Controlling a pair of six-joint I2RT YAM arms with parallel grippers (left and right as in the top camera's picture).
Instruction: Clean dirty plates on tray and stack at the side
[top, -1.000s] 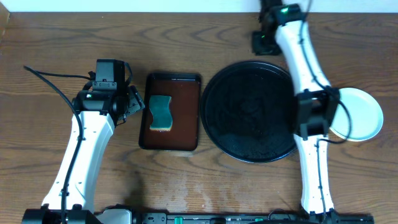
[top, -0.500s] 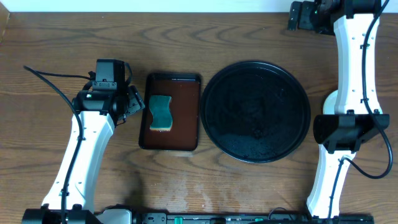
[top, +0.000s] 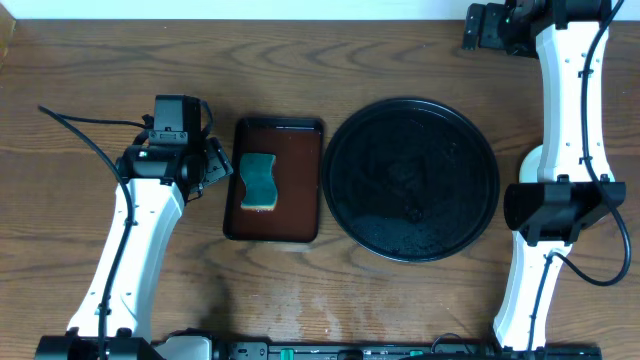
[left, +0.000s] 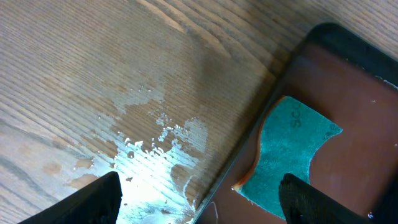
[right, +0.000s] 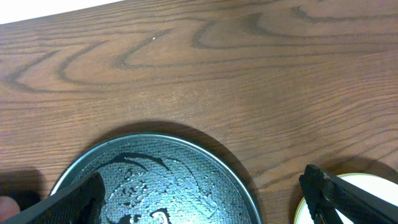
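Observation:
The round black tray (top: 412, 178) sits wet and bare at the middle of the table; its far rim (right: 155, 140) shows in the right wrist view. Only a pale, yellow-rimmed edge of the plates (right: 385, 180) shows there, on the wood right of the tray. In the overhead view the right arm hides them. My right gripper (top: 482, 28) (right: 202, 190) hangs open and holds nothing, high over the table's back right. My left gripper (top: 222, 170) (left: 199, 190) is open and holds nothing, hovering near the left edge of the brown tray.
A rectangular dark-brown tray (top: 300, 200) lies left of the black tray and holds a teal sponge (top: 259, 181) (left: 289, 149). A wet patch (left: 155, 149) shines on the wood beside it. The right arm's elbow (top: 555, 210) stands just right of the black tray.
A second ago the right arm stretched along the black tray's right edge, plates showing beside it. It has swung up to the back right and its jaws have widened. The left arm is unmoved.

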